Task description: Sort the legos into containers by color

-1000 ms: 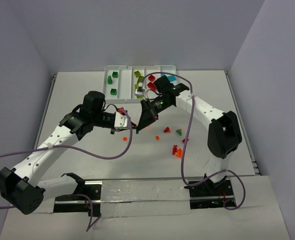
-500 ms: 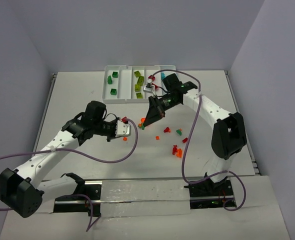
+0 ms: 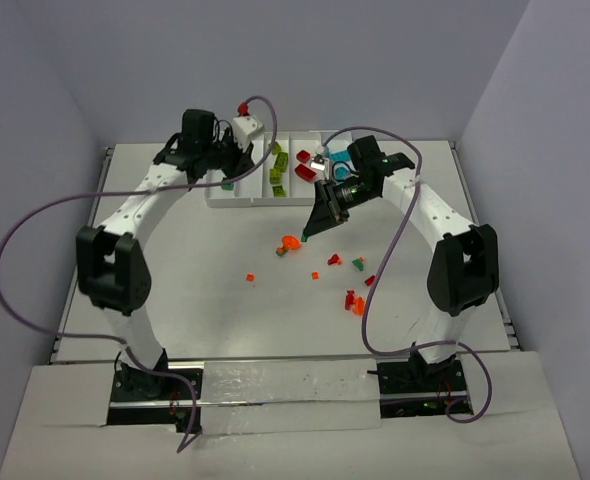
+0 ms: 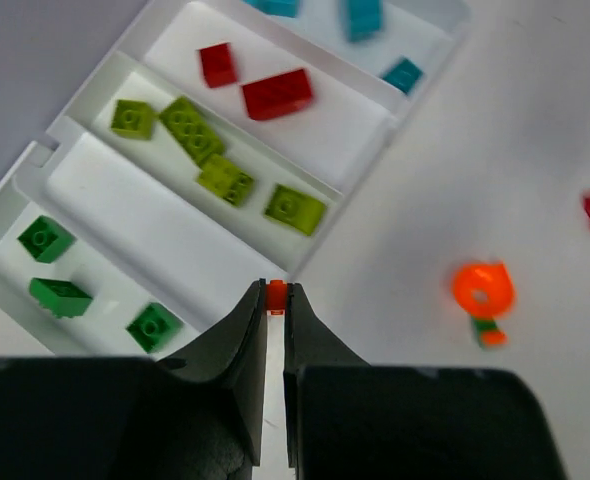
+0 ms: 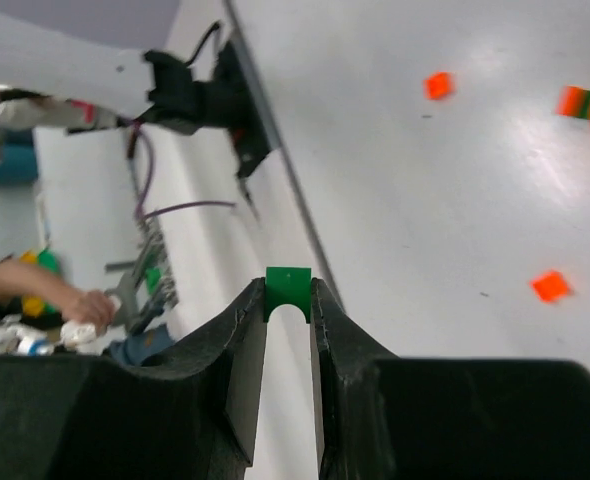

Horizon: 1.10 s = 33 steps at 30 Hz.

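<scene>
The left pincer [image 4: 276,306] is clamped on a tiny orange plastic brick [image 4: 276,294] over the near rim of the white plastic tray of long compartments [image 4: 160,232] at the far side of the white counter [image 3: 175,290]. The tray's compartments hold dark green bricks [image 4: 59,296], lime green bricks [image 4: 225,178], red bricks [image 4: 276,93] and teal bricks [image 4: 403,74]. The right pincer [image 5: 287,302] is clamped on a small dark green brick [image 5: 287,284], up off the counter to the right, near the loose orange, red and green bricks [image 3: 353,301].
</scene>
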Tool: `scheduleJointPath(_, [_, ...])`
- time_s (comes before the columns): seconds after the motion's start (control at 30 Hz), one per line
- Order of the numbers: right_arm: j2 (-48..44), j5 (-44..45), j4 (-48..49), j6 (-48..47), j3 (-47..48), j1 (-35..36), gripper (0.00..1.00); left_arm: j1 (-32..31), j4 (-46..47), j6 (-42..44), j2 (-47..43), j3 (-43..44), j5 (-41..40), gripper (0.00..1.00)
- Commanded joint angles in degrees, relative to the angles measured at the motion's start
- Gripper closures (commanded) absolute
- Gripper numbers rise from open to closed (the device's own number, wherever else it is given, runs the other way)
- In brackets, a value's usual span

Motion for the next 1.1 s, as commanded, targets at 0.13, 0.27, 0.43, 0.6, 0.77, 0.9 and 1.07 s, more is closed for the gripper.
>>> scheduleJointPath(0.13, [-0.7, 12.1, 5.9, 4.8, 4.8, -2.6, 1.0, 0.5, 7.7, -14.9, 17.4, 16.2, -14.6, 1.0])
scheduleJointPath(0.27, [-1.3, 13.9, 6.9, 4.8, 4.5, -2.9, 1.0, 0.5, 9.9, -16.4, 21.7, 19.2, -17.9, 1.0])
scheduleJointPath(0.43, [-1.3, 14.3, 8.3, 5.5, 4.2, -2.9, 1.0, 1.4, 10.4, -17.8, 27.9, 23.0, -22.2, 1.0])
scheduleJointPath(0.6, [-0.4, 15.6, 10.2, 8.0, 6.2, -2.8, 1.0, 1.7, 11.4, -18.7, 30.3, 22.4, -23.7, 1.0])
scheduleJointPath(0.77, [1.7, 14.7, 13.9, 12.4, 7.7, -2.7, 1.0, 1.7, 12.2, -18.6, 31.5, 21.1, -24.2, 0.95])
scheduleJointPath(0.9, [3.8, 15.4, 16.4, 14.5, 9.1, -2.2, 1.0, 1.8, 12.0, -18.7, 32.3, 21.0, -24.2, 0.85])
scheduleJointPath(1.07, [6.0, 17.4, 18.9, 17.6, 11.9, -1.5, 1.0, 2.5, 10.7, -19.7, 33.0, 21.8, -23.3, 0.67])
